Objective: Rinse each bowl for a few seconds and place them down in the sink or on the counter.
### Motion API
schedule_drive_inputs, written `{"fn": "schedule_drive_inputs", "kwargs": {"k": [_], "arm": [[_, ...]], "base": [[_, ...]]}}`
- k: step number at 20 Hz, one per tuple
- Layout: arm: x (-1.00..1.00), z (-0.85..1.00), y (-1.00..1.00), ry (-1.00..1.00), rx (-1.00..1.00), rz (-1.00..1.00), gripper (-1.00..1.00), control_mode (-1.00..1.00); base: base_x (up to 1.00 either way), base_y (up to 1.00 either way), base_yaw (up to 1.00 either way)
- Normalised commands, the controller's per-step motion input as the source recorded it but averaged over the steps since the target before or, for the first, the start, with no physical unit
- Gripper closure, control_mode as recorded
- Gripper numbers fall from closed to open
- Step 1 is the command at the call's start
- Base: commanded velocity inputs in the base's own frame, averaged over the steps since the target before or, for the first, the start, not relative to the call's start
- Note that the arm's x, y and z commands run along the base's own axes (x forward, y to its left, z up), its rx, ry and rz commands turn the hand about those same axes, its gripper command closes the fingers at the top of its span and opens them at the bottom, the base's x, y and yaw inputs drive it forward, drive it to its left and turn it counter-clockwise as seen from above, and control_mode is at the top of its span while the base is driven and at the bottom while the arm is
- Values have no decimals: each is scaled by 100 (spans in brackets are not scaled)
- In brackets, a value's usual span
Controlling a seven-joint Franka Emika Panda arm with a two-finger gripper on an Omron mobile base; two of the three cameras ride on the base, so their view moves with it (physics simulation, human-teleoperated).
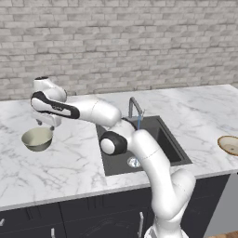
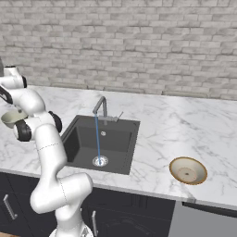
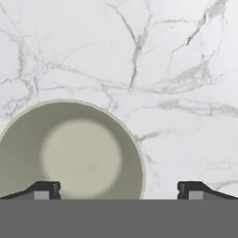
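The deep greenish-cream bowl (image 1: 37, 138) stands upright on the counter (image 1: 69, 162) left of the sink (image 1: 160, 139). My gripper (image 1: 46, 125) hangs just above its far rim, open and holding nothing. In the hand view the bowl (image 3: 69, 148) lies below the gripper (image 3: 118, 190). Its right rim sits between the two spread fingertips (image 3: 44, 189), and the left tip is over the bowl's inside. The tan bowl (image 2: 187, 170) rests on the counter right of the sink (image 2: 83, 139). In the right base view my arm partly hides the pale bowl (image 2: 11, 118).
Water runs in a thin stream (image 2: 97, 139) from the silver faucet (image 2: 101, 107) down to the drain (image 2: 100, 161). A grey brick wall (image 1: 139, 42) backs the counter. Dark cabinets (image 1: 93, 218) stand below its front edge.
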Motion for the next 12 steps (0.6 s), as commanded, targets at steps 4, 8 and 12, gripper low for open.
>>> {"fn": "schedule_drive_inputs", "kwargs": {"k": [4,8,12], "arm": [[12,-9,18,0,0,0,-100,-100],[10,-11,19,2,0,0,-100,-100],[7,-9,13,7,-1,-2,-100,-100]], "base": [[0,0,0],[0,0,0],[0,0,0]]}}
